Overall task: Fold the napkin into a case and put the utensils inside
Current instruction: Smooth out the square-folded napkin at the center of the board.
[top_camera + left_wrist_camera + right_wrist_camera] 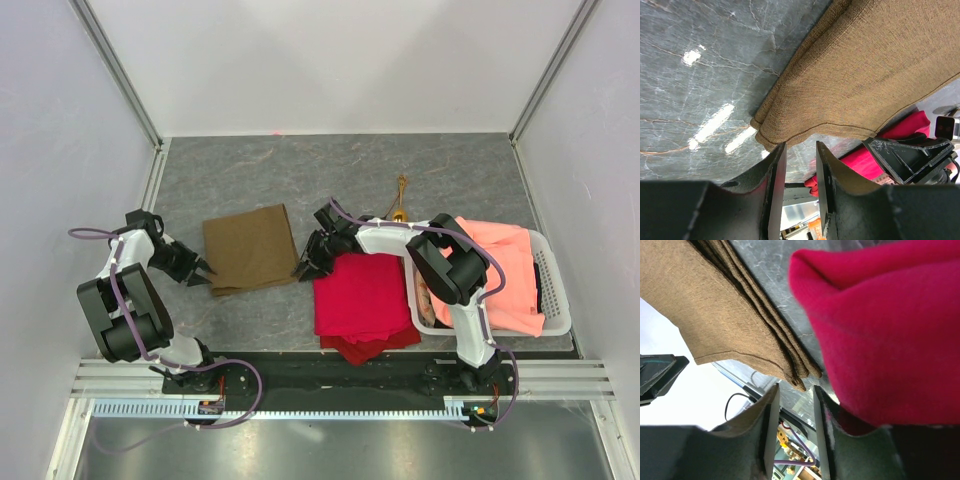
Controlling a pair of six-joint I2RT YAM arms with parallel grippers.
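Your left end effector [204, 272] and right end effector [304, 268], both released, flanked the napkin [250, 248] at mid-frame; the red cloth [362, 295] crowded its right edge.

Folded olive-brown napkin [250, 248], gold utensils [401, 196] apart

Napkin [250, 248]: plain olive-brown, fine weave. Red cloth [362, 297]: solid crimson. Salmon-orange cloth [500, 262]: unpatterned. Basket [561, 300]: white. Table [300, 175]: grey, marbled with pale veins. Utensils [401, 198]: gold. My left gripper [207, 271] and right gripper [301, 270]: black.
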